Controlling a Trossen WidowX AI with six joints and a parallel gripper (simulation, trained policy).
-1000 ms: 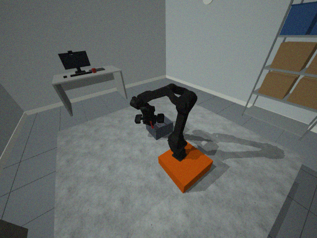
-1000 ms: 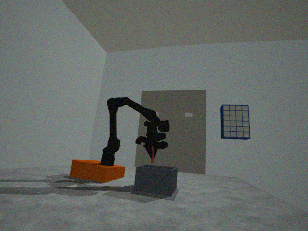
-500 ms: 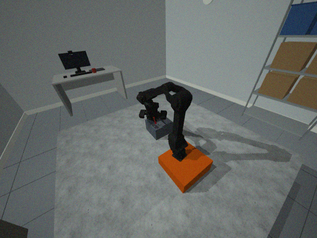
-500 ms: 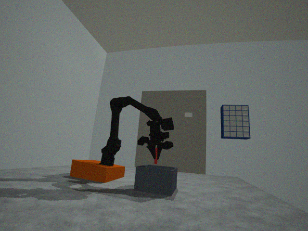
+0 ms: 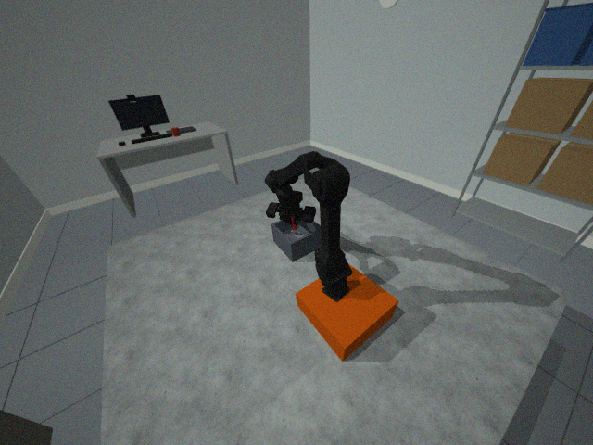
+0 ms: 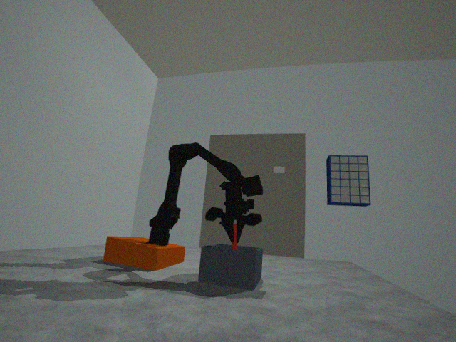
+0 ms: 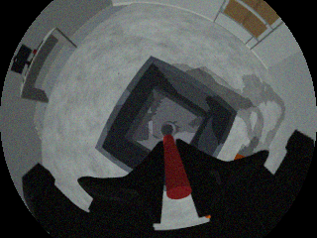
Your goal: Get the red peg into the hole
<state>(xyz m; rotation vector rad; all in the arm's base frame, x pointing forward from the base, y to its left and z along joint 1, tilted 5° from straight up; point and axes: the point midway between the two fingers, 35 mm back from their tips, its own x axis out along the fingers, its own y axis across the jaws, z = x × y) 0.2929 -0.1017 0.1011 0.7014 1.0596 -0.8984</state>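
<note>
Gripper fingers [image 5: 293, 221] [image 6: 234, 241] clamp the red peg [image 5: 295, 227] [image 6: 234, 236] [image 7: 175, 166]; grasping is complete. Below them, the open box [image 5: 302, 249] [image 6: 231, 266] [image 7: 115, 124] awaits full peg insertion into its plate hole [image 7: 168, 129].

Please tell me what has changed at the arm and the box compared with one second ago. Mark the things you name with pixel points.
In the exterior view, the pincer [image 5: 293, 220] [image 6: 234, 241] [image 7: 169, 143] moved right and down, bringing the red peg [image 5: 294, 223] [image 6: 234, 234] [image 7: 176, 171] lower over the open box [image 5: 283, 239] [image 6: 230, 266] [image 7: 130, 106]. Nothing was let go: the peg remains gripped. The box and orange base [image 5: 345, 321] [image 6: 128, 254] stayed in place.
</note>
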